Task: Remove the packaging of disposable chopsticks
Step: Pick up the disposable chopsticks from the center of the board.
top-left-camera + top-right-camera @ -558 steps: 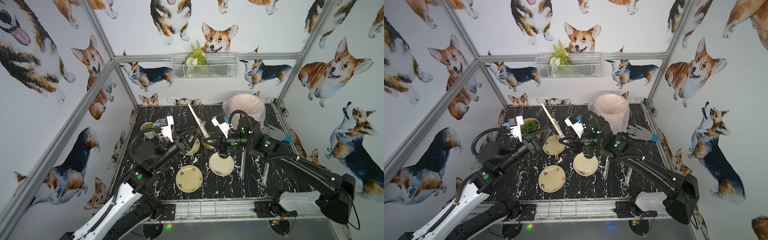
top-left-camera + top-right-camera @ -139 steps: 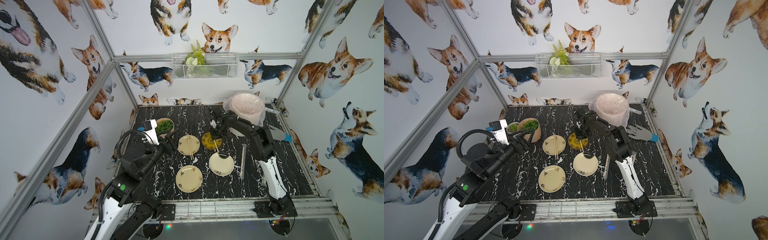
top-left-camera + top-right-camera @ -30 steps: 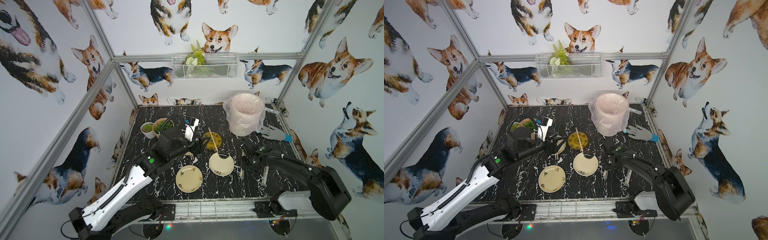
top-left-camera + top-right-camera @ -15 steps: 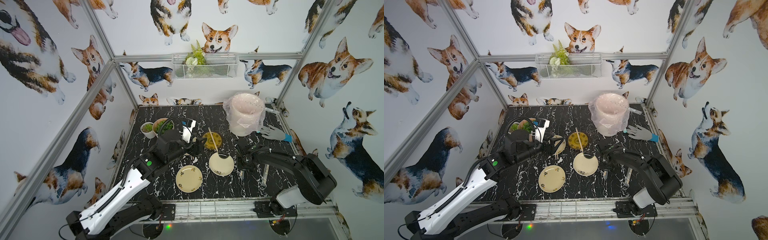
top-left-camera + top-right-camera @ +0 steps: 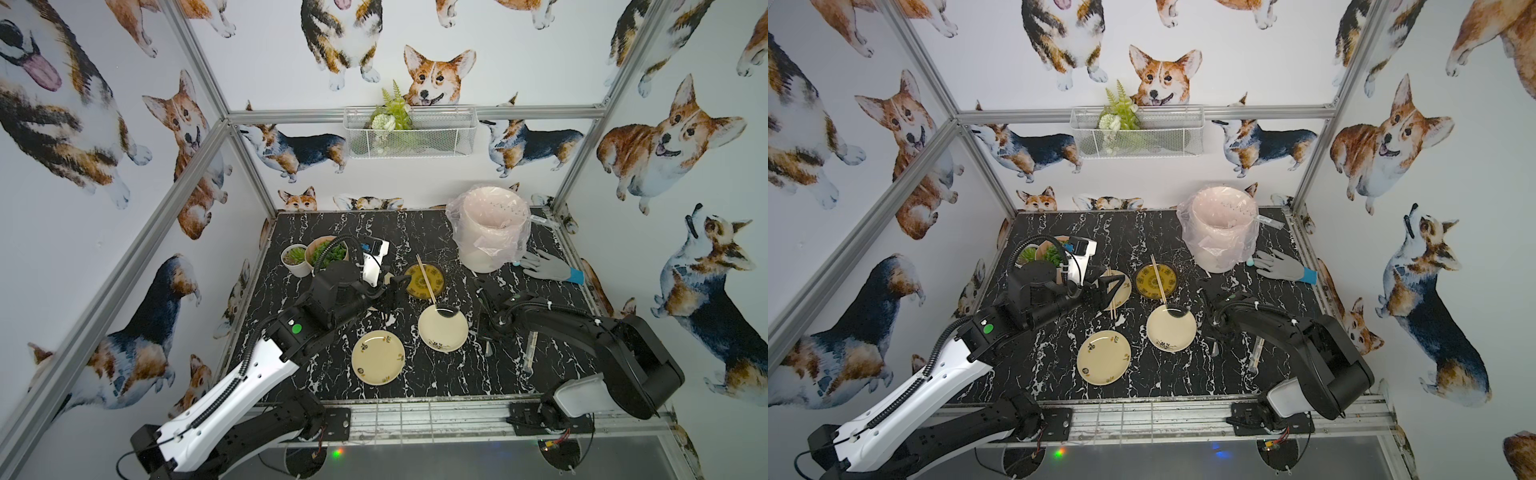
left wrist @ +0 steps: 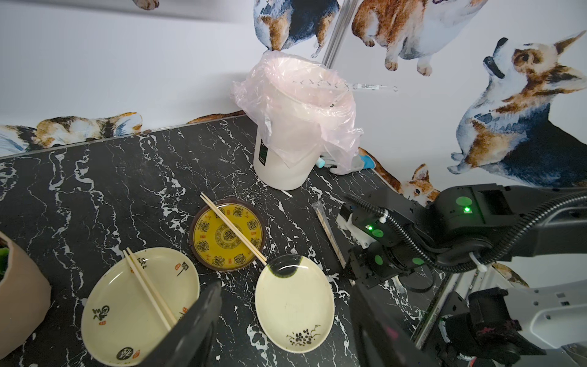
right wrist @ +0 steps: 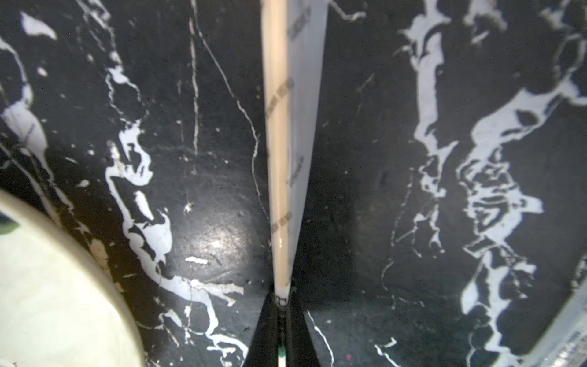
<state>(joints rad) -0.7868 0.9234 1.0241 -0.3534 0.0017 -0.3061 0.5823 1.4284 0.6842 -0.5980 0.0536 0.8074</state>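
Observation:
One pair of disposable chopsticks still in its clear packaging [image 7: 290,127] lies on the black marble table. My right gripper [image 7: 281,297] is shut on the near end of it. In the left wrist view the same sleeve [image 6: 328,235] runs up to the right gripper [image 6: 349,275], beside the flowered plate. A second wrapped pair [image 5: 531,349] lies further right. Bare chopsticks rest on the yellow plate [image 5: 426,279] and on a cream plate [image 6: 149,286]. My left gripper [image 6: 286,321] hangs open and holds nothing, above the plates [image 5: 1113,286].
A pink bin with a crinkly liner [image 5: 492,232] stands at the back right, a grey glove [image 5: 544,268] beside it. Two potted plants [image 5: 297,257] sit at the back left. Two bare cream plates [image 5: 378,357] [image 5: 442,328] lie near the front.
My right gripper has shut on the end of the wrapped pair and its arm has drawn in slightly. The left gripper has barely shifted and stays open.

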